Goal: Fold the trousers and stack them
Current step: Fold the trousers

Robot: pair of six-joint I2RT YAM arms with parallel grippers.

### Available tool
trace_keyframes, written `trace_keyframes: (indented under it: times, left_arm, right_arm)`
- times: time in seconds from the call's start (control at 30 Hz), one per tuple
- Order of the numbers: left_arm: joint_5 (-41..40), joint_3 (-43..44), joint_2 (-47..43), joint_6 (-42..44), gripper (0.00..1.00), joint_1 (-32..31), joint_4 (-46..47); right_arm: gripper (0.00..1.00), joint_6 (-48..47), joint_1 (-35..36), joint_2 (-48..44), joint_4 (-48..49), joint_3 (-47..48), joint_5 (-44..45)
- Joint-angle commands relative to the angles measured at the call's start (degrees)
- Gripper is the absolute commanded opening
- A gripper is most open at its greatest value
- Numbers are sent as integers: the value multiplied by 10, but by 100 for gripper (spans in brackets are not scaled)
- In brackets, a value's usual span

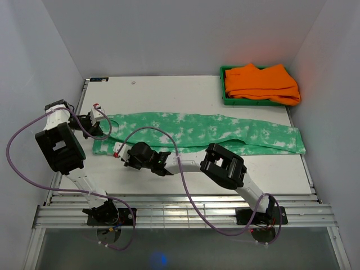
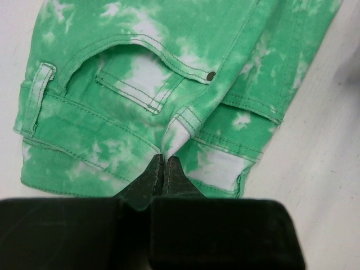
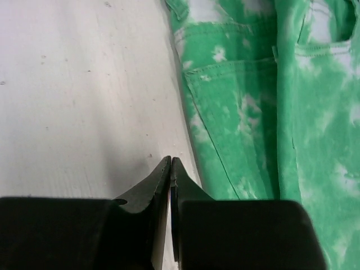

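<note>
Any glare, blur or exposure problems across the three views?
Top view: even light, soft shadows, no glare; orange tint on the wall beside the orange clothes. Left wrist: trousers sharp, stitching readable; shut left gripper nearly black. Right wrist: table bright, marks visible; shut right gripper dark, soft shadow at its tips.

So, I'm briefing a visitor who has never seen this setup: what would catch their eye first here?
The long green trousers with white tie-dye blotches, lying full length across the white table. Next, the orange folded garments in the green tray at the far right corner. The left end effector and right end effector are shut by the waistband.
</note>
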Motion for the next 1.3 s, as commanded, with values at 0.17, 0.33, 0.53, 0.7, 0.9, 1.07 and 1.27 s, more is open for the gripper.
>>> trace_keyframes:
  times: [0.17,0.33,0.53,0.7,0.9,1.07,1.27]
  left_arm:
    - [33,-4,-25,17,0,-2,-17]
    - [32,-6,-28,26,0,-3,-25]
    - [32,8,-41,36,0,-3,-47]
    - [31,35,-62,46,0,-2,-94]
    - [3,-13,-122,53,0,-1,-95]
    - [-38,-75,-163,79,0,9,-94]
    - [-63,-118,-134,89,0,33,-89]
  right_arm:
    - [8,-108,-4,20,64,7,48]
    - [8,-112,-16,54,35,49,48]
    - [8,-123,-23,95,-13,104,35]
    - [8,-121,-24,106,-39,114,44]
    - [8,-122,-24,111,-50,120,66]
    - [8,-121,-27,113,-56,128,74]
    - [8,-121,-31,113,-55,128,74]
